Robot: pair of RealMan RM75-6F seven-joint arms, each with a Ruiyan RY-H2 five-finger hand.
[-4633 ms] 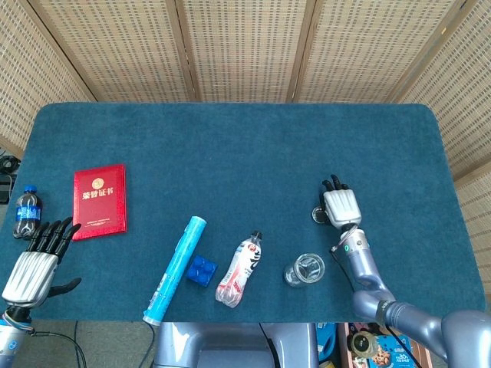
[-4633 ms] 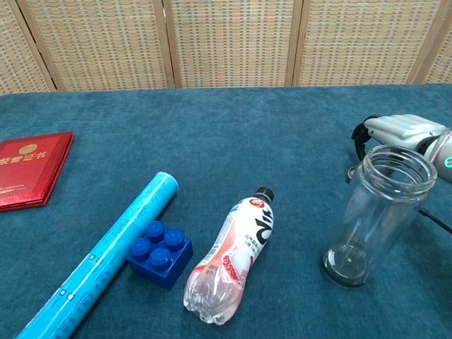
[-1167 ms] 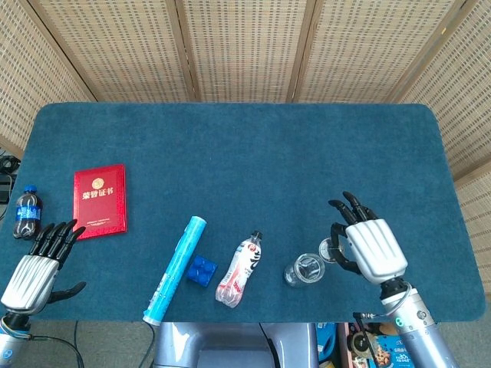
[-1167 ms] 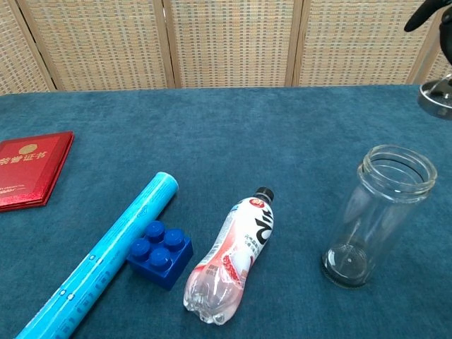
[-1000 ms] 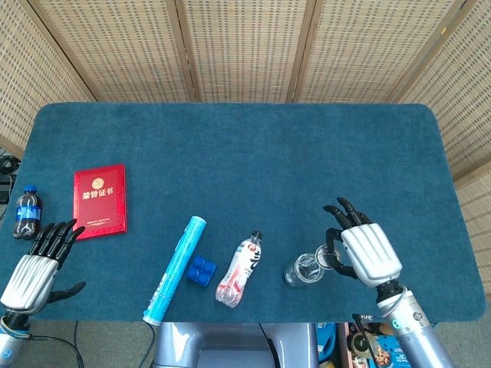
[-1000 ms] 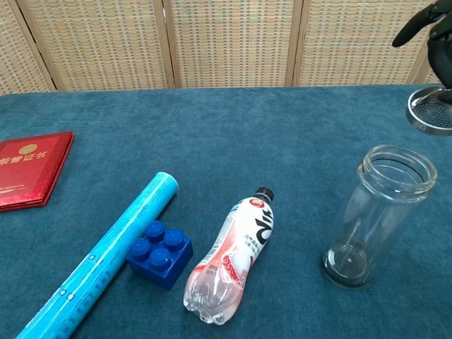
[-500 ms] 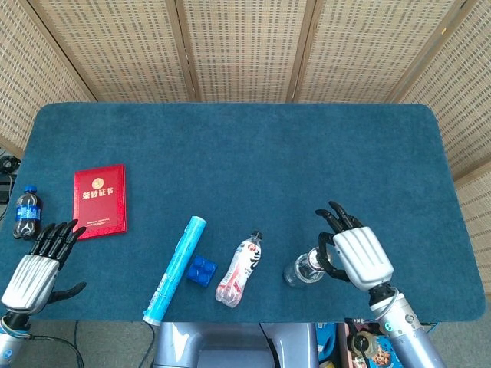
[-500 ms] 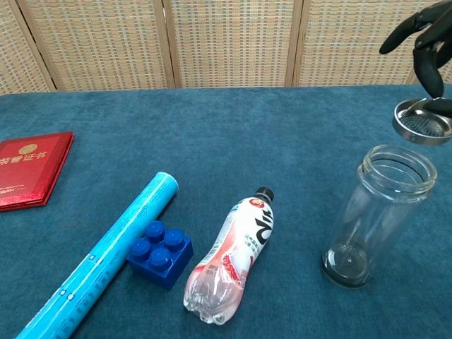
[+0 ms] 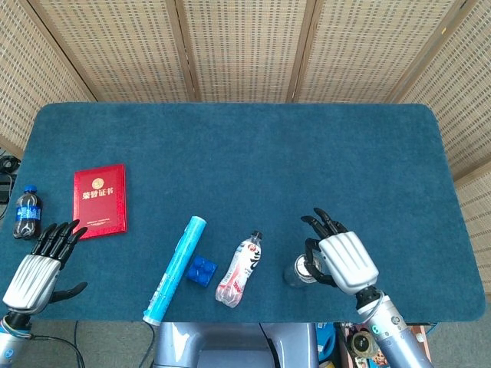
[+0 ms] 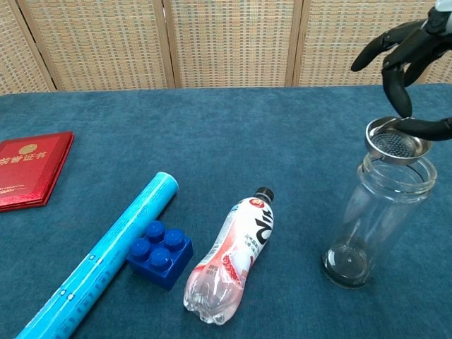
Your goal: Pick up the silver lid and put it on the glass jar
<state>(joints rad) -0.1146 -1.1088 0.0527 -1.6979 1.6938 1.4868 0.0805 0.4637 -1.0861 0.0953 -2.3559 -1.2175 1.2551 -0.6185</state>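
Observation:
The glass jar (image 10: 380, 215) stands upright near the table's front right; from above, only part of it shows beside my right hand. My right hand (image 10: 413, 67) pinches the silver lid (image 10: 397, 146) by its rim and holds it tilted just over the jar's mouth, shifted a little to the jar's left. In the head view that hand (image 9: 343, 263) partly covers the jar's opening and the lid. At the front left corner my left hand (image 9: 34, 274) hovers with fingers spread and holds nothing.
A pink-labelled plastic bottle (image 10: 234, 257) lies left of the jar, then a blue brick (image 10: 159, 254) and a light blue tube (image 10: 103, 258). A red booklet (image 9: 100, 201) and a small dark bottle (image 9: 25, 211) lie at the left side.
My right hand has carried the lid up and leftward, from beside the jar to just above its mouth. The left hand has stayed where it was.

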